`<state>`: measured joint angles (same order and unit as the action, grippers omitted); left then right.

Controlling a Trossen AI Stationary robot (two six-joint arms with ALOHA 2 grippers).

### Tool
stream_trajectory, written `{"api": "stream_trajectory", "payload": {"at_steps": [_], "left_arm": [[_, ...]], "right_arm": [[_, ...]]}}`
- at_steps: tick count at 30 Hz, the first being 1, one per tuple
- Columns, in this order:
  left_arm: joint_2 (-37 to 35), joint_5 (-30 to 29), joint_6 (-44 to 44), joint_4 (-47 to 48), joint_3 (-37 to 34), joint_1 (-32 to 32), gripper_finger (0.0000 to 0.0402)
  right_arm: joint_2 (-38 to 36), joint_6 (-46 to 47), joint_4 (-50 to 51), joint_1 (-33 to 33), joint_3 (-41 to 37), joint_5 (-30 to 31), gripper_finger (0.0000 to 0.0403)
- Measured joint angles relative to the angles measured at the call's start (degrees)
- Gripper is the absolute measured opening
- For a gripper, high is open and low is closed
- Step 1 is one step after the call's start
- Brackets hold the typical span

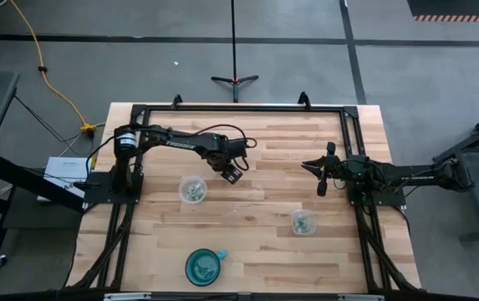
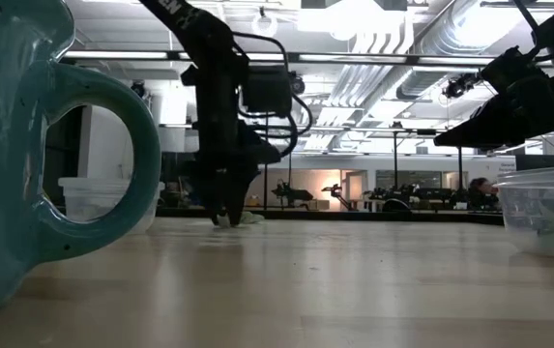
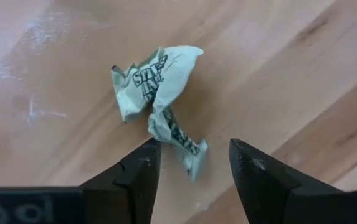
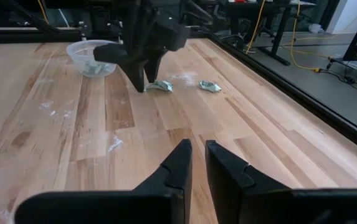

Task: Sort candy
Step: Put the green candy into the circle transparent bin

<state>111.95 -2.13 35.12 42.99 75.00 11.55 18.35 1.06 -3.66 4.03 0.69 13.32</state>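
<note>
A pale green wrapped candy (image 3: pixel 159 84) lies flat on the wooden table, and it also shows in the right wrist view (image 4: pixel 161 86). My left gripper (image 3: pixel 190 158) is open and points down at it near the table's middle (image 1: pixel 232 174). Its fingers stand on either side of the candy's twisted end (image 3: pixel 187 149). In the low view the left gripper's (image 2: pixel 224 217) tips reach the tabletop. A second candy (image 4: pixel 209 86) lies close by. My right gripper (image 4: pixel 197 149) is shut and waits at the right side (image 1: pixel 321 176), above the table. My left gripper comes from above, pointing down, with its open fingers astride the candy's lower twisted end (image 3: pixel 194 155). One fingertip (image 3: pixel 147 152) stands right beside the wrapper. I cannot tell whether it touches. The candy lies flat on the table.
Two small clear cups hold sweets: one beside the left gripper (image 1: pixel 193 190), one near the right arm (image 1: pixel 303 222). A teal bowl with a handle (image 1: pixel 204 266) stands at the near edge and looms large in the low view (image 2: pixel 25 145). Bare wood lies between them.
</note>
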Motion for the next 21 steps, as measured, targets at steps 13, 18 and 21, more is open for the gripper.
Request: {"api": "stream_trajectory", "payload": {"at_steps": [13,18,21], "left_arm": [[0.82,-0.22,-3.36,1.04,0.05,0.07,0.0121],[0.52,-0.68,-5.17,5.89,0.71,0.07,0.0047],[-0.04,-3.05,-6.12,11.18,3.00,0.02,0.0044]], "right_arm": [[0.00,0.00,0.15,0.00,0.00,0.00,0.0035],[0.00,0.00,0.20,-0.02,0.00,0.00,0.0037],[0.00,0.00,0.20,-0.01,0.00,0.00,0.0040]]}}
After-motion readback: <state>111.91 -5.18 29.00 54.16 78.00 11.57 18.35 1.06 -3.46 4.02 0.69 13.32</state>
